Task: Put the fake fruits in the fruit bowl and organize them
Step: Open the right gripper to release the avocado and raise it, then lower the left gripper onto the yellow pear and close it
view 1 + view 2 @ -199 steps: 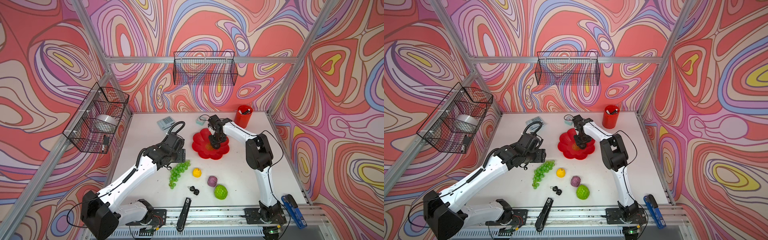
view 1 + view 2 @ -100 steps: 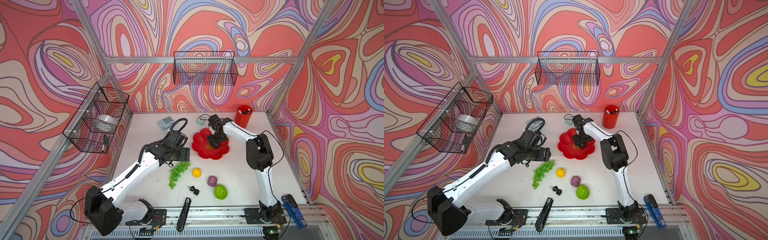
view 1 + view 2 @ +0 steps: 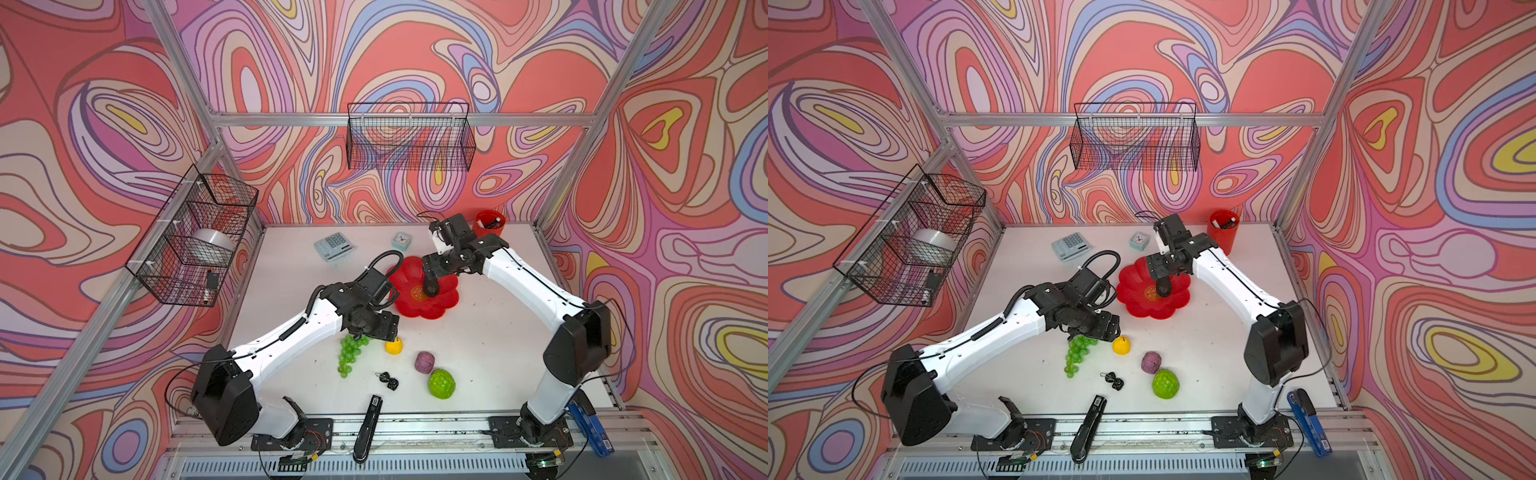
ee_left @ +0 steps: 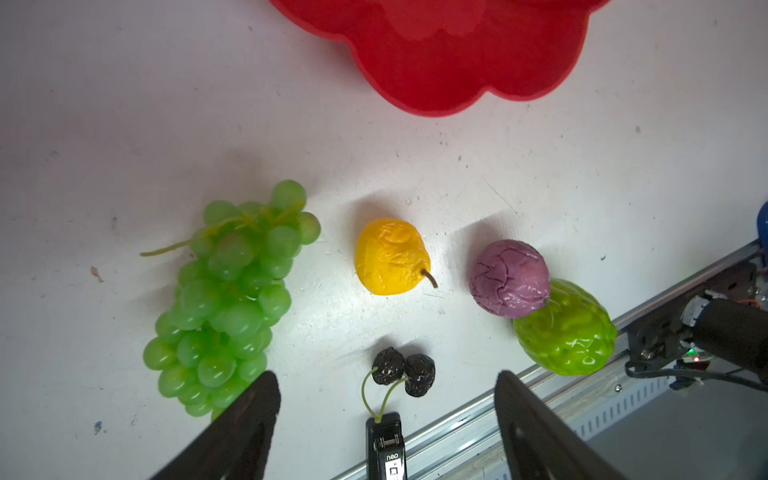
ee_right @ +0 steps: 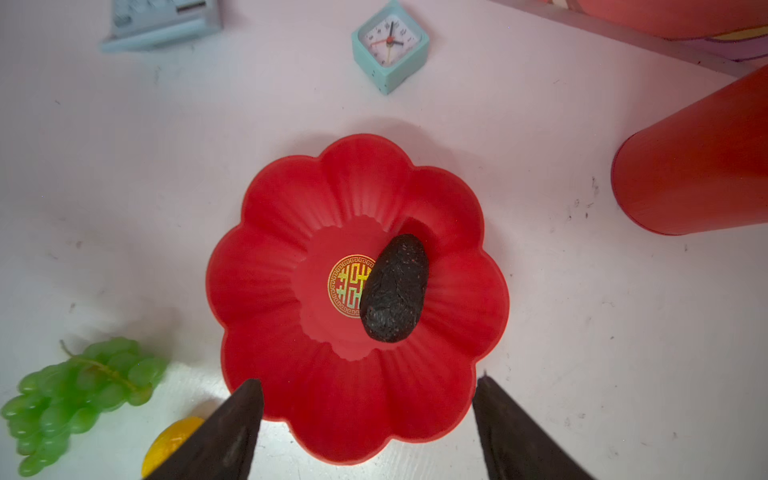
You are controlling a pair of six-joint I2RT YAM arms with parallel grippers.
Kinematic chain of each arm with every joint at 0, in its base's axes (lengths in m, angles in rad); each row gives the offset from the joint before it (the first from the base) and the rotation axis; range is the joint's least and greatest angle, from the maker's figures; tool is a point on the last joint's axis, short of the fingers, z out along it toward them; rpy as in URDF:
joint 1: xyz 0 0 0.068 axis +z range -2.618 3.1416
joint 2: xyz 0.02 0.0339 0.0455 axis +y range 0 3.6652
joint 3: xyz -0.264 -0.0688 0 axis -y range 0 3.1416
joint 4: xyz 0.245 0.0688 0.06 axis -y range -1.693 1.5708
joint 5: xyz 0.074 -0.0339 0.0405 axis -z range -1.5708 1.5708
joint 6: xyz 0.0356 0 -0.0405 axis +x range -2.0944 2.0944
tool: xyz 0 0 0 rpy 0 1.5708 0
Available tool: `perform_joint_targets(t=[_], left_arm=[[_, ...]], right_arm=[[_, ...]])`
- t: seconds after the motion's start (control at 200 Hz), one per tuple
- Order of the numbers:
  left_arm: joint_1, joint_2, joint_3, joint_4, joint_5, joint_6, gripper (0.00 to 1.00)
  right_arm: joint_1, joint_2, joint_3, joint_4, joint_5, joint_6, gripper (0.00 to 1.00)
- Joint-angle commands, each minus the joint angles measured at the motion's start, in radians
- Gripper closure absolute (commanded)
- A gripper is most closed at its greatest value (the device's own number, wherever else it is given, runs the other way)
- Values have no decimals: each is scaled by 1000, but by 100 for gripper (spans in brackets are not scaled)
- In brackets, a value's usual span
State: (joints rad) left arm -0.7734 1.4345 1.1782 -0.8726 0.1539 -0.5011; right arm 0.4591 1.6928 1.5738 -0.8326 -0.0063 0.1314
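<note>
The fruit bowl [image 3: 444, 305] [image 3: 1133, 297] is a red flower-shaped dish at mid table. The blackish avocado-like oval [image 5: 395, 291] [image 3: 431, 286] lies in it, half over the gold emblem [image 5: 347, 286]. My right gripper [image 5: 368, 382] [image 3: 432, 272] hangs open well above the bowl, holding nothing. On the table in front lie the green grape bunch [image 4: 232, 291] [image 3: 349, 357], the yellow fruit [image 4: 390, 257] [image 3: 394, 345], the purple ball [image 4: 509, 278] [image 3: 424, 362] and the bumpy green fruit [image 4: 565, 328] [image 3: 441, 383]. My left gripper [image 4: 384, 376] [image 3: 374, 328] hovers open near the yellow fruit.
Two small black wrinkled balls on green stems [image 4: 403, 372] and a black stapler [image 3: 368, 424] lie near the front rail. A calculator [image 3: 333, 246], a small clock [image 3: 400, 240] and a tall red cup [image 3: 490, 224] stand at the back. Wire baskets [image 3: 195, 241] hang on the walls.
My right gripper has opened, let the black oval go into the bowl and risen well clear. My left gripper has moved forward and right, towards the yellow fruit.
</note>
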Motion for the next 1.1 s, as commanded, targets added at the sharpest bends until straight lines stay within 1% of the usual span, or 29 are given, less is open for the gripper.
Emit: perform_joint_targets(t=[0.0, 0.085, 0.18, 0.265, 0.371, 0.496, 0.646, 0.741, 0.926, 1.097], left_arm=[[-32, 37, 41, -65, -10, 14, 15], [-44, 87, 78, -77, -12, 54, 16], [-44, 172, 146, -140, -40, 92, 18], [-51, 219, 156, -132, -6, 111, 19], [-58, 265, 177, -131, -14, 129, 20], [-60, 303, 178, -113, -17, 138, 26], [-67, 355, 202, -107, -27, 163, 26], [-70, 382, 201, -100, -34, 170, 26], [-70, 423, 193, -73, -60, 177, 29], [-71, 467, 193, -42, -75, 182, 31]], right_arm=[[-72, -59, -88, 95, -84, 57, 19], [-86, -83, -124, 112, -75, 59, 19], [-107, -98, -155, 139, -67, 77, 19], [-116, -104, -176, 168, -65, 95, 19], [-117, -118, -223, 216, -58, 125, 19], [-118, -122, -255, 236, -74, 140, 20], [-125, -123, -269, 246, -122, 139, 23], [-128, -120, -275, 242, -117, 133, 24], [-134, -132, -323, 274, -122, 142, 31], [-134, -119, -333, 265, -138, 132, 34]])
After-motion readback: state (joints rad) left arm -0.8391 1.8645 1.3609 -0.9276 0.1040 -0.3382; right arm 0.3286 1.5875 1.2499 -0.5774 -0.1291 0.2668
